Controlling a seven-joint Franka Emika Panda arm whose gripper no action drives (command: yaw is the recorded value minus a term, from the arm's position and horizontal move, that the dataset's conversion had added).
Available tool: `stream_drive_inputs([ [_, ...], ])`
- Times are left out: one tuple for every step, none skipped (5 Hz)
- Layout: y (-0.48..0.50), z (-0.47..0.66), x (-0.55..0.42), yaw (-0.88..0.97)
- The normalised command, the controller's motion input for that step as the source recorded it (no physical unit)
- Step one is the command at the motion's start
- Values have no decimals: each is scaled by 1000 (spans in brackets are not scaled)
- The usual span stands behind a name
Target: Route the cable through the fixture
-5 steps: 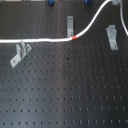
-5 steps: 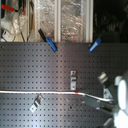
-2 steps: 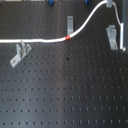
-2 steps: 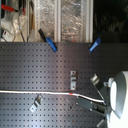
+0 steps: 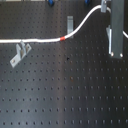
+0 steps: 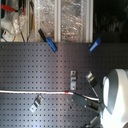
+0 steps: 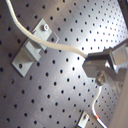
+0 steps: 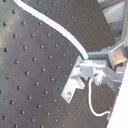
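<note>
The cable [image 5: 35, 40] is a thin white cord lying across the black perforated board from the first exterior view's left. Its red band [image 5: 62, 38] sits just below the middle bracket [image 5: 70, 22]. Past the band the cable rises toward the top right, up to the arm [image 5: 119, 30]. In both wrist views my gripper [image 8: 93, 65] is shut on a raised part of the cable, close above a metal bracket [image 8: 74, 85]. In the second exterior view the gripper [image 6: 92, 104] hangs under the white arm, to the right of the red band [image 6: 68, 93].
A bracket [image 5: 19, 53] stands just below the cable at the first exterior view's left, and another [image 5: 108, 34] is half hidden by the arm. Two blue clips [image 6: 50, 44] [image 6: 95, 44] lie at the board's far edge, with clutter behind.
The red band has slid toward the first exterior view's left. The arm has come further into both exterior views, still holding the cable partway along.
</note>
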Motion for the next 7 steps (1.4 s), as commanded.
stream_drive_inputs([
  [10,1,-88,29],
  [-26,178,-56,0],
  [-60,704,0,0],
  [17,0,2,0],
  [102,6,14,0],
  [316,141,-107,0],
  [7,83,1,0],
])
